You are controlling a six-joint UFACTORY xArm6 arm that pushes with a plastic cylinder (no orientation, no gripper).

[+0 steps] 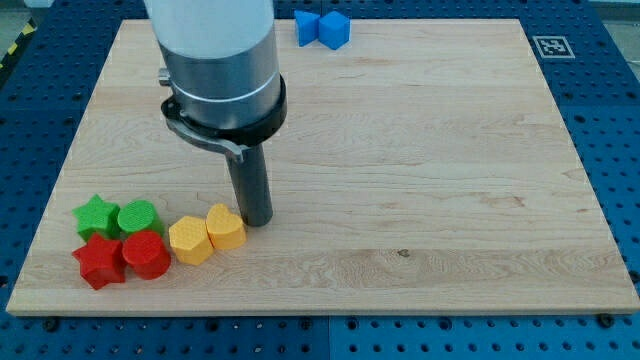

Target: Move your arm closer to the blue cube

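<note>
The blue cube (335,29) sits at the view's top edge of the wooden board (430,150), just right of centre, touching a second blue block (306,26) on its left. My tip (257,220) rests on the board at the lower left, far below the blue cube. It stands right beside the yellow heart-shaped block (225,227), at that block's upper right.
A yellow hexagonal block (189,240) touches the heart's left side. Further left are a green star (96,214), a green round block (138,217), a red star (100,261) and a red block (146,254), clustered near the board's lower left corner.
</note>
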